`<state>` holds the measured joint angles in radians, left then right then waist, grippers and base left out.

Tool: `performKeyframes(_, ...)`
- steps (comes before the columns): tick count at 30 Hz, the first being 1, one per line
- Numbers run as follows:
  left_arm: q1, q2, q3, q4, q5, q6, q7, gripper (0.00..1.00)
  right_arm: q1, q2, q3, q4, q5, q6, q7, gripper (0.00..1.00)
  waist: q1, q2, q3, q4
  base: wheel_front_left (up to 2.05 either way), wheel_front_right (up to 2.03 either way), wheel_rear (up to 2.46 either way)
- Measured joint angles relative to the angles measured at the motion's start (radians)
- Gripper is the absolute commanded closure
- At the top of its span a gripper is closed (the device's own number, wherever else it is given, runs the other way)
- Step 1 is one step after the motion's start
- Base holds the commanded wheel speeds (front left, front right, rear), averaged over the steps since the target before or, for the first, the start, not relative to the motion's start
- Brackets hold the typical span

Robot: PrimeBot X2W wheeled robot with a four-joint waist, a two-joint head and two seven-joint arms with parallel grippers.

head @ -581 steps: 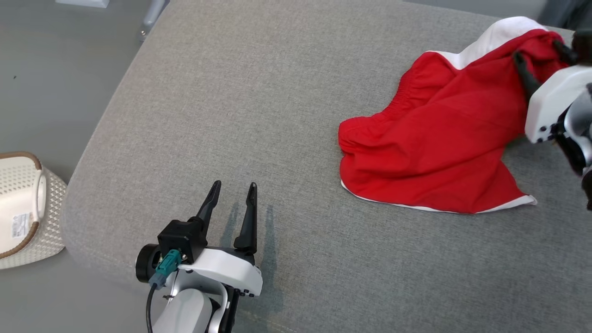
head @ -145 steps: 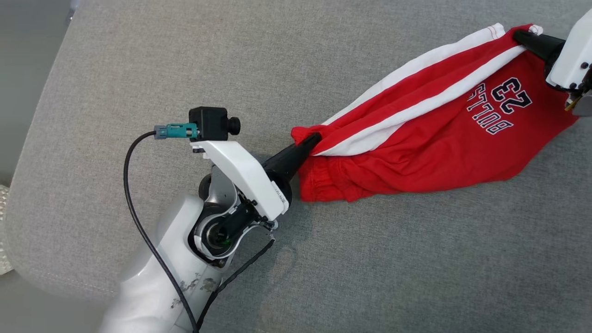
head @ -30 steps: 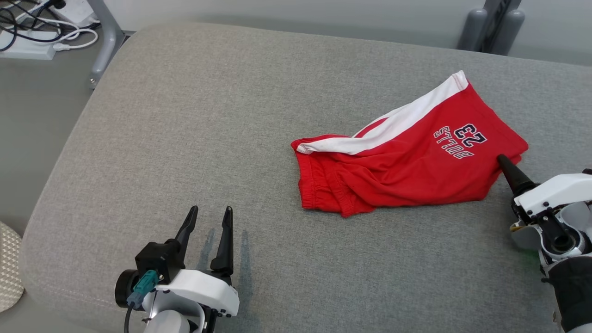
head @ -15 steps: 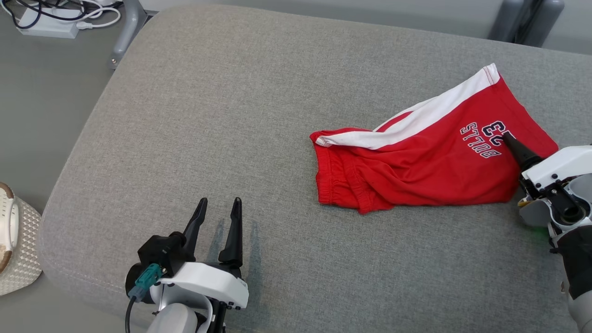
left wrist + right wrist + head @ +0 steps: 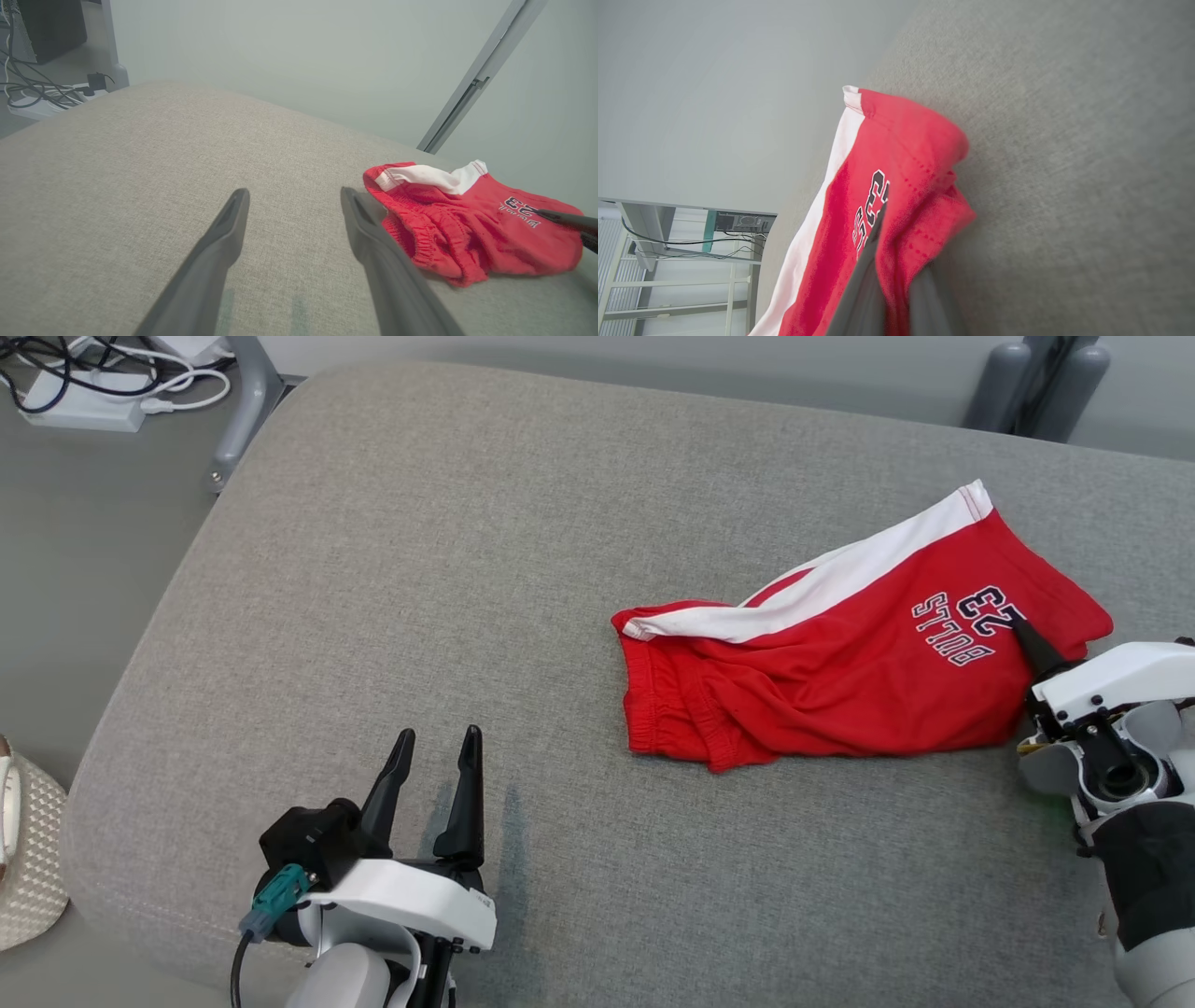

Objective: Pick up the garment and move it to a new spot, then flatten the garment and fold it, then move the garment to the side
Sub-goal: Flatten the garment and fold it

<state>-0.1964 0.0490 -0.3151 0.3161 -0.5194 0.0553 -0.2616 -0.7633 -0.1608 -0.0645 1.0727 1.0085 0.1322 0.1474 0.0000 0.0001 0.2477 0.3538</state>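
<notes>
**Risk.** The right end effector (image 5: 1022, 637) bites only a narrow fold of the shorts (image 5: 840, 672), at the leg hem beside the printed number. In the right wrist view one finger lies over the print and the other sits under the folded edge. The bite may therefore take a single layer. A pull from here could slip off the hem. It could also drag one leg alone, leave the waistband bunched and skew the fold.

**End effectors.** The left end effector (image 5: 439, 733), at the lower left of the head view, has its fingers spread wide. It holds nothing and is well apart from the shorts. Its tips are clear of the cushion (image 5: 467, 523). The right end effector, at the right edge, is closed on the shorts' hem.

**Garment.** The shorts lie on the cushion, right of centre. The waistband points toward frame centre, and the white stripe runs toward the upper right.
</notes>
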Motion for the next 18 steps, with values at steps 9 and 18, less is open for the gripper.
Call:
performKeyframes(9, 0.018, 0.000, 0.019, 0.000, 0.020, 0.004, 0.000, 0.00, 0.083, 0.068, -0.038, -0.053, 0.073, 0.000, -0.117, 1.00, 0.0000, 0.0000, -0.054, -0.063, 0.00, 0.00, 0.00)
performKeyframes(18, 0.072, 0.000, 0.028, 0.002, 0.028, 0.008, 0.000, 0.00, 0.184, 0.111, -0.079, -0.047, 0.142, 0.000, -0.244, 1.00, 0.0000, 0.0000, -0.120, -0.126, 0.00, 0.00, 0.00)
